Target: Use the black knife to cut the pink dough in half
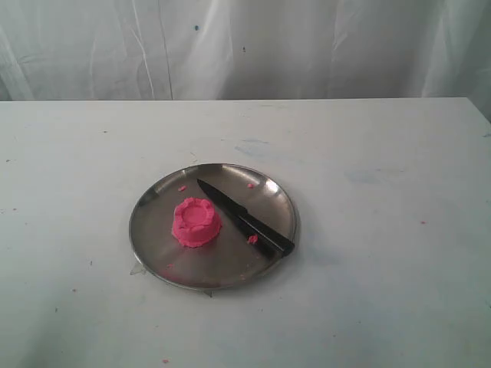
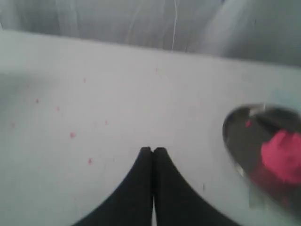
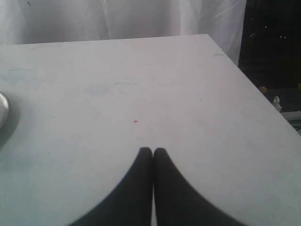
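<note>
Resting on a white table (image 1: 383, 291) before pale drapes (image 1: 307, 46), the plate (image 1: 153, 222) holds dough (image 1: 196, 222) and knife (image 1: 244, 218); left claw (image 2: 153, 149), right claw (image 3: 153, 149) closed, empty.

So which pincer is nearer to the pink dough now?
Left, it seems. The pink dough lies near the left pincer; from the right pincer only the plate rim shows.

Whole round pink dough (image 1: 196, 222) with dented top, black knife (image 1: 244, 218) flat just beside it.

The left fingers (image 2: 136, 188) and right fingers (image 3: 136, 188) are each pressed together, gripping nothing.
</note>
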